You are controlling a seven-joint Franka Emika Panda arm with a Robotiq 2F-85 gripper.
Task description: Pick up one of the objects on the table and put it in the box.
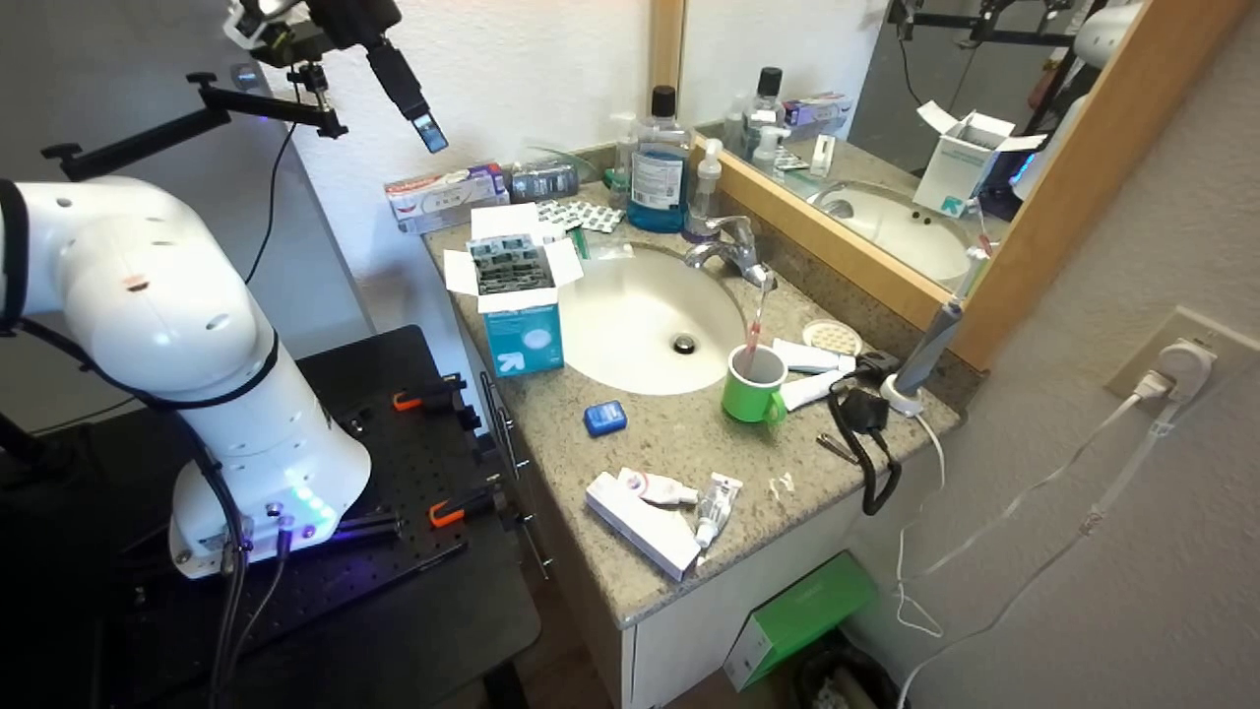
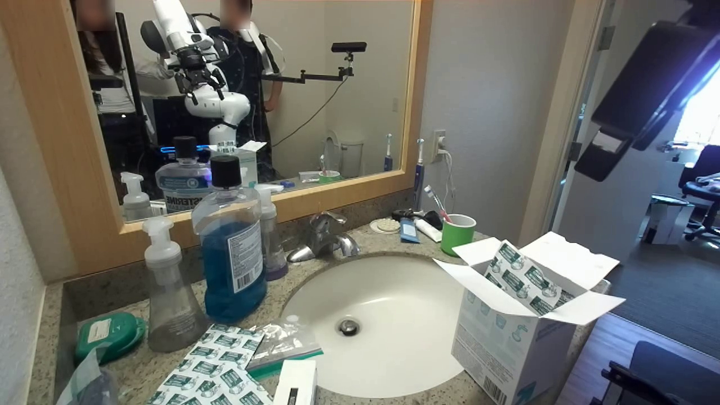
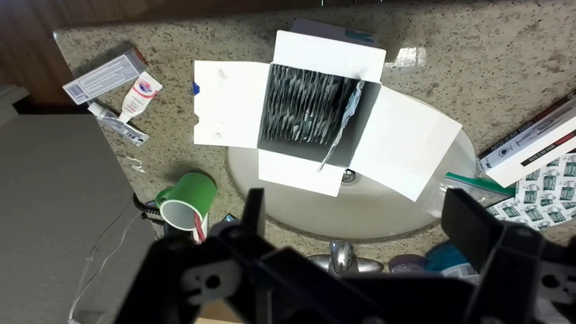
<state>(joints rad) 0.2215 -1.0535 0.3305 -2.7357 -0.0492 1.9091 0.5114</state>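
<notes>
My guess for the grab was the printed packet sheet point(image 3: 550, 193), below the pincer point(image 3: 355, 204) and off to one side; probably light, floppy and maybe slick, so an edge seemed the spot to pinch. Box point(image 1: 524, 345) sat below too, pincer's jaws wide apart, holding nothing.

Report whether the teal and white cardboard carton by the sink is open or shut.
Open: the carton has four white flaps spread outward, and an exterior view shows flat white packets with green print inside.
</notes>
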